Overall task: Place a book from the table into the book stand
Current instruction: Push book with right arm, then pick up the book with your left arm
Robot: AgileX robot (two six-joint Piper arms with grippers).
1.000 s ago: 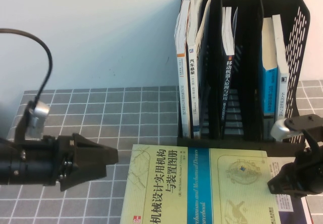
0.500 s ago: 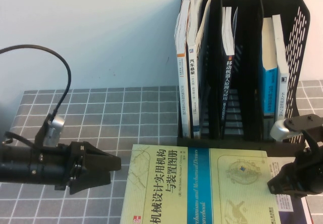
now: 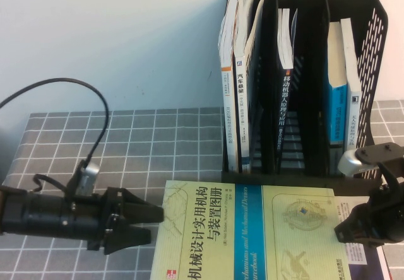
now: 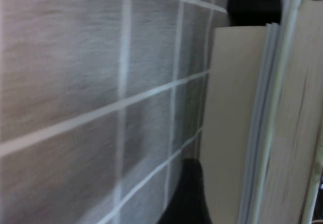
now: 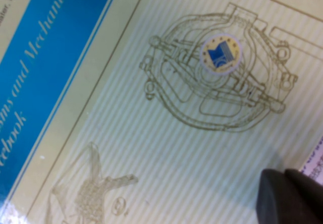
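On the grey gridded counter (image 3: 126, 135), the book (image 3: 252, 236) lies flat, cover up, just in front of the book stand (image 3: 303, 84), whose compartments already hold upright books. The left gripper (image 3: 151, 224) sits low beside the book's left edge, jaws spread. The right gripper (image 3: 353, 233) rests at the book's right edge, seemingly touching the cover; its jaws are closed.

The high camera looks down across the tabletop (image 3: 158, 135) toward the book stand (image 3: 303, 84); the left wrist camera sits close against the book (image 4: 282, 133) edge; the right wrist camera hangs close over its cover. All three share that book.
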